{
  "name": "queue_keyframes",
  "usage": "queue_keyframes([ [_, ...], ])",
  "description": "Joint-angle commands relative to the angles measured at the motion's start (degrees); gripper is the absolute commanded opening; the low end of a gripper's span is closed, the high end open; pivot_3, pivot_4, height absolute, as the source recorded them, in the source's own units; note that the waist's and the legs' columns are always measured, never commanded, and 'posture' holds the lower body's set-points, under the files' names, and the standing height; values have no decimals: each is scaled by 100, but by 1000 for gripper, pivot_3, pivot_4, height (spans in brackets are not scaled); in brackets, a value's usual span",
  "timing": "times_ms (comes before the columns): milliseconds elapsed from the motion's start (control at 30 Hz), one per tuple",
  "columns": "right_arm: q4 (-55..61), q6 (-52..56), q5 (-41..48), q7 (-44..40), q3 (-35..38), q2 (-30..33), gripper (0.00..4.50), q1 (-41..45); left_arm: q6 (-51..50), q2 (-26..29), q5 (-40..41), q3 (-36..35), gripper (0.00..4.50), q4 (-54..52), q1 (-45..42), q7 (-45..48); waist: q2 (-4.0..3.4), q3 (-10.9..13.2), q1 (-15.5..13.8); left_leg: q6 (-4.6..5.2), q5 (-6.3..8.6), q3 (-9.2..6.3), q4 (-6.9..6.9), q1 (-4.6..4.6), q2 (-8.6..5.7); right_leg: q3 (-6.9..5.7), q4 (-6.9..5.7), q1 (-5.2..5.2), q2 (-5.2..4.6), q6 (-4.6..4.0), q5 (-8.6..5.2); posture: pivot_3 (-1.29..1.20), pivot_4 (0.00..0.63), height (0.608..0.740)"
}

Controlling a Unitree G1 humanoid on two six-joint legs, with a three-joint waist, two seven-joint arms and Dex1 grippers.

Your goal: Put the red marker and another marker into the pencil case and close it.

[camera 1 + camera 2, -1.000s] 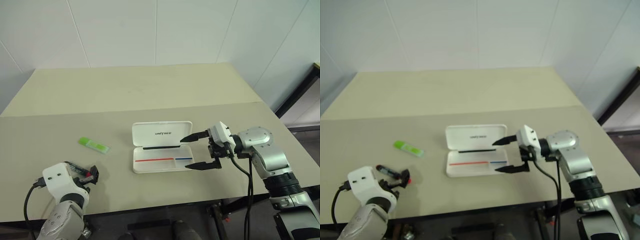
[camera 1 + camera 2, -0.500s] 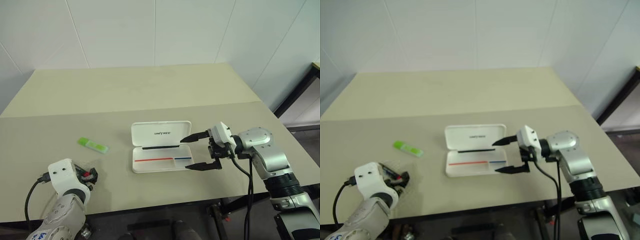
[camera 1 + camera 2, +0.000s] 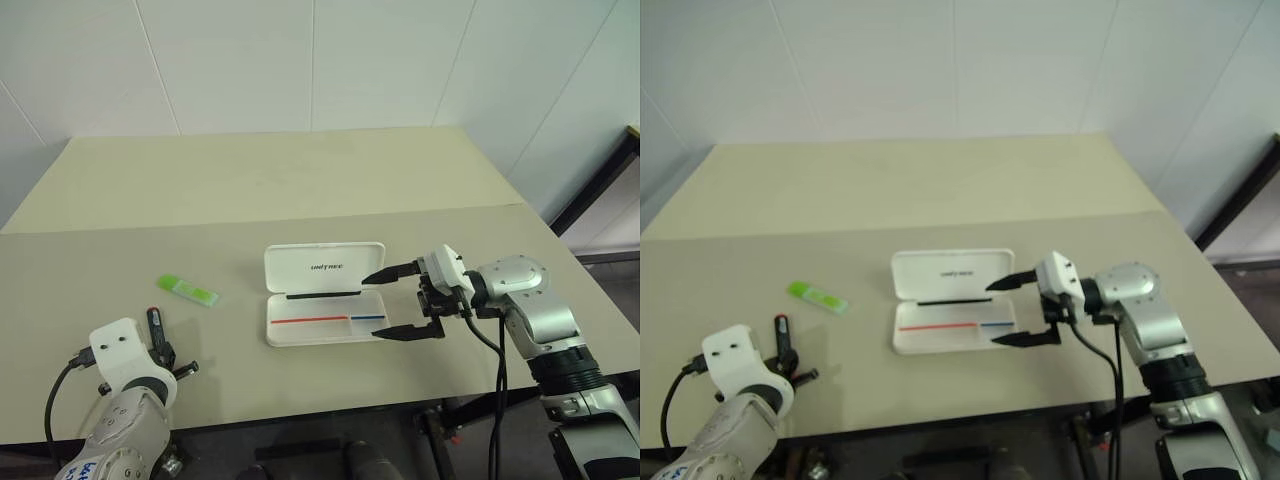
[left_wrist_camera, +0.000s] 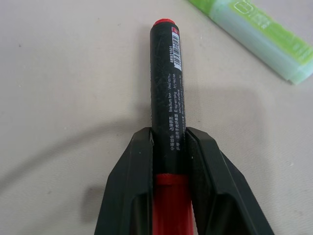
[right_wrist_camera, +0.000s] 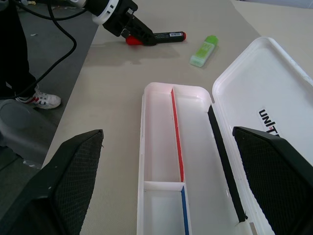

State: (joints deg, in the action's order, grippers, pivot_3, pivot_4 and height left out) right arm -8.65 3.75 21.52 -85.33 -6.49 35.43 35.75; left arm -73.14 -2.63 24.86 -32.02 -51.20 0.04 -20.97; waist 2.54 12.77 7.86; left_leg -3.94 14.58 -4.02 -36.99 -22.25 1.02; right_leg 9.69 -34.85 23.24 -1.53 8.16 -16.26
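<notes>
While the pencil case (image 3: 324, 295) lies open at the centre of the head view, lid laid back flat and both tray compartments bare, neither marker has gone in. The red marker (image 4: 168, 98) sits at lower left of the head view, near the table's front edge; the left wrist view shows the left gripper (image 4: 170, 161) closed onto it, one black finger pressed on each side of the barrel just where the red end meets the dark body. Whether the marker is off the table (image 3: 250, 190) I cannot tell. The light green marker (image 3: 187, 289) lies loose on the table, up and a little right of the red one, apart from it and well left of the case. The right gripper (image 3: 400, 301) hovers at the case's right end with its fingers spread wide, holding nothing. Judgement: early stage, first grasp just made. Left to do: carry the red marker to the tray, fetch and place the green one, swing the lid shut.
</notes>
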Motion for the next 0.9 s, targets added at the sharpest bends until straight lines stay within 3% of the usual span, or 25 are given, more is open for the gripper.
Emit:
queue_keyframes([
  [33, 64, -71, 94, -19, 161, 84, 4500, 16, 270, 137, 32, -162, 615, -279, -86, 283, 4, 2, 2, 0, 0, 0, 0, 0, 0, 0, 0, 0, 0, 0, 0, 0, 150, 740],
  [233, 110, 8, 109, 111, 189, 59, 4500, 60, 1088, 1078, -2, 274, 615, -248, 283, 1363, 8, 4, 9, -2, 2, 0, 8, 0, 1, 0, 5, 2, 0, -1, -1, 0, 150, 740],
  [400, 189, 133, 191, 211, 242, 66, 4500, 103, 2418, 2242, -114, 880, 615, -3, 794, 2903, 9, 5, 1, 0, 7, 1, 12, -4, 3, 0, 17, 2, -2, -2, -1, 0, 150, 740],
  [533, 340, 291, 440, 334, 448, 59, 4500, 112, 3394, 2551, 42, 788, 615, 487, 869, 3734, 4, 7, -7, 2, 8, 5, 28, -4, 4, 0, 34, 2, -5, -4, -1, 0, 150, 740],
  [733, 870, 598, 754, 389, 605, 157, 4500, -95, 4379, 3360, 228, 960, 615, 1293, 599, 5268, 4, 7, -24, 3, 7, 6, 78, -3, 8, -2, 34, 23, -5, -9, -7, 0, 150, 740],
  [900, 1519, 1013, 980, 766, 796, 251, 4500, -418, 5250, 4350, -42, 1557, 615, 2498, -376, 6618, 3, 8, -129, 0, 9, 3, 95, -4, 10, -11, 10, 41, -5, 16, 0, 0, 150, 740],
])
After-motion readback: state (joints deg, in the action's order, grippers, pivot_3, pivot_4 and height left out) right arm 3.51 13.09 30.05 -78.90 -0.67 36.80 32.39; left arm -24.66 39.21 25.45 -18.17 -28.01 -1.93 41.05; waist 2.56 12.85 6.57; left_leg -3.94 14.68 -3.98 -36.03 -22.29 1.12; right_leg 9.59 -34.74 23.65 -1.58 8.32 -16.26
